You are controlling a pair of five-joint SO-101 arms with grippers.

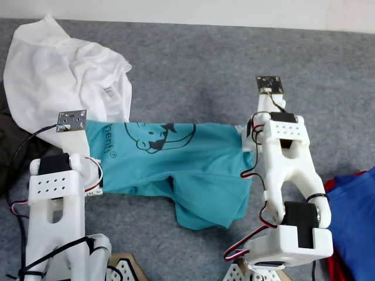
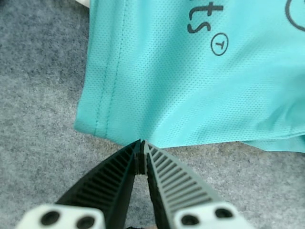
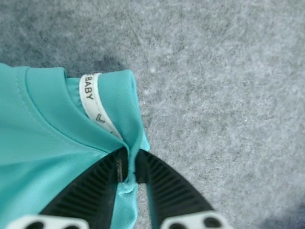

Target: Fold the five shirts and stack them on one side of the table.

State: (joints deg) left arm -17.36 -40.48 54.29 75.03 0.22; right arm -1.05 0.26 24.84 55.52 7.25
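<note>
both teal shirt (image 1: 176, 158) edges pinched: left gripper (image 2: 141, 149), right gripper (image 3: 128, 167)

1. The teal shirt (image 1: 176, 170) has dark letters (image 2: 205, 16) printed on its front. The picture edge cuts them off, so the whole word cannot be read.
2. Just after the letters is a small round sign (image 2: 219, 44) with one letter inside.
3. A white tag (image 3: 93, 98) at the shirt's neck has one short word in dark capital letters, with a small tick-like mark below it.
</note>
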